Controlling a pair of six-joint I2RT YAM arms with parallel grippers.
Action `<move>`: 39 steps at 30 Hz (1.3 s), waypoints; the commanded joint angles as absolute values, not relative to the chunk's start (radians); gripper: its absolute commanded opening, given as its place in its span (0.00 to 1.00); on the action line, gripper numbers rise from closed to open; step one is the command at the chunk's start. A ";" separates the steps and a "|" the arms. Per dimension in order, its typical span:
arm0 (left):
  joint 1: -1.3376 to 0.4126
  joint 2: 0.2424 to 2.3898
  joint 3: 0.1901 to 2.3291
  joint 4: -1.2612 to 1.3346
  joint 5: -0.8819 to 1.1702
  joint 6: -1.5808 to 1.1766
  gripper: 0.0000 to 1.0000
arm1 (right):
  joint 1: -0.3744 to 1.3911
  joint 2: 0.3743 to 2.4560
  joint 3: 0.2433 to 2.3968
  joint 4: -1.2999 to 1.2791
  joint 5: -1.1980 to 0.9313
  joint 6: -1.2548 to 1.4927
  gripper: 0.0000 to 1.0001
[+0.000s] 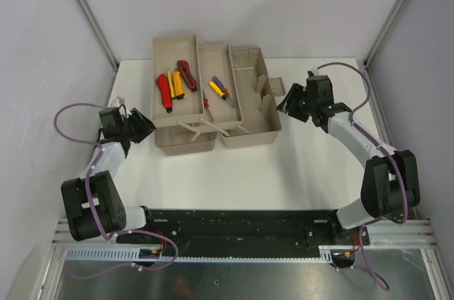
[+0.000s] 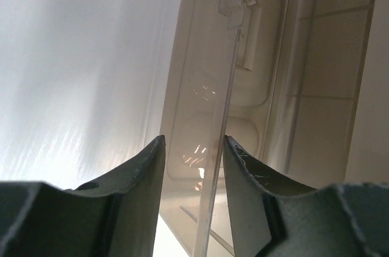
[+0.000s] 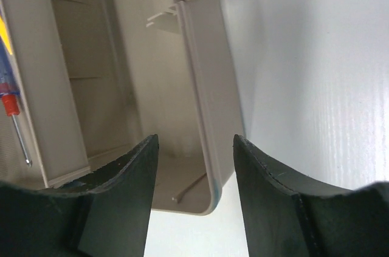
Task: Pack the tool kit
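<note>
Our left claw [image 2: 193,141] is hanging half open at the left end of the toolbox [image 1: 248,133]. Its fingers are straddling the thin edge of the box's beige end wall. We cannot be sure whether either pad is touching it, but nothing is being gripped.

The toolbox is sitting open at the far middle of the table [image 1: 248,179] with its trays spread. Red and yellow hand tools [image 1: 170,86] are lying in the left tray [image 1: 174,39], and blue-handled screwdrivers [image 1: 220,89] are in the next one.

Our right claw [image 3: 194,141] is also standing half open and holding nothing, with the box's beige end wall [image 3: 203,87] between its fingers, near the latch [image 1: 273,87].

We are expecting trouble mainly on the left. The wall edge is thin and slick, so a pinch there could slide off or bend the panel. If the two ends are pushed unevenly, the linked trays could twist and spill the loose tools. On the right, the fingers are sitting near the wall's corner, so a shallow bite could slip off.

Our left arm is folding close to its base, its forearm angling up and right to the box's lower left corner. Our right arm is bending at the elbow out by the table's right edge, its forearm stretching up and left to the box's right end.
</note>
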State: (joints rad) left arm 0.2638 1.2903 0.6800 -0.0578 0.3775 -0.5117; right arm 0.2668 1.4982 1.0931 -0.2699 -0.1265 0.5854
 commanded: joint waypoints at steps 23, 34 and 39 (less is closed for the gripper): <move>0.222 1.253 0.843 -0.100 0.211 -0.306 0.00 | 0.255 1.534 1.069 -0.191 -0.207 0.620 0.56; 0.150 1.143 0.970 -0.197 0.094 -0.276 0.00 | 0.241 1.562 1.068 -0.187 -0.120 0.663 0.54; 0.088 1.134 1.055 -0.242 0.036 -0.249 0.00 | 0.244 1.627 1.067 -0.173 -0.140 0.662 0.54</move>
State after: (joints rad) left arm 0.1265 1.2003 0.9268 -0.3294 0.1036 -0.2779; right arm 0.2424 1.5768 1.0664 -0.2047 -0.1455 0.6533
